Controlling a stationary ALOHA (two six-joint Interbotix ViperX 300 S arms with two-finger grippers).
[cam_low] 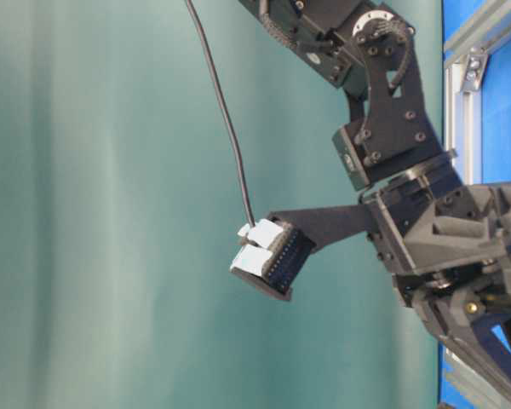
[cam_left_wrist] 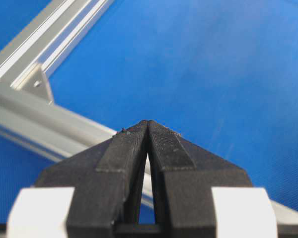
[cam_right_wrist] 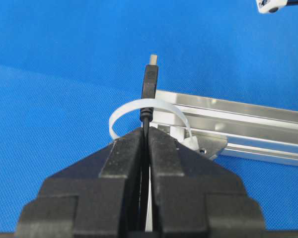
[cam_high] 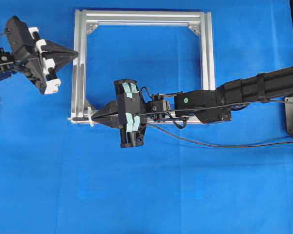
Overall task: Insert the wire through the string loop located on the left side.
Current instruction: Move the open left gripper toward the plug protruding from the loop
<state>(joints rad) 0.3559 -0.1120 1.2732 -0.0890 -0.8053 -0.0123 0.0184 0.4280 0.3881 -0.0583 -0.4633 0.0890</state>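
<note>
My right gripper is shut on the wire, which is thin and black. It sits at the silver frame's bottom left corner. The wire's dark plug sticks out ahead of the fingertips and crosses the white string loop, its tip beyond the loop's far band. The rest of the wire trails right across the blue mat. My left gripper is shut with nothing in it. It hovers at the frame's left bar near the top corner.
The right arm reaches across the frame's lower bar from the right edge. A corner bracket sits just right of the loop. In the table-level view an arm hangs before a green backdrop, with the frame at the right.
</note>
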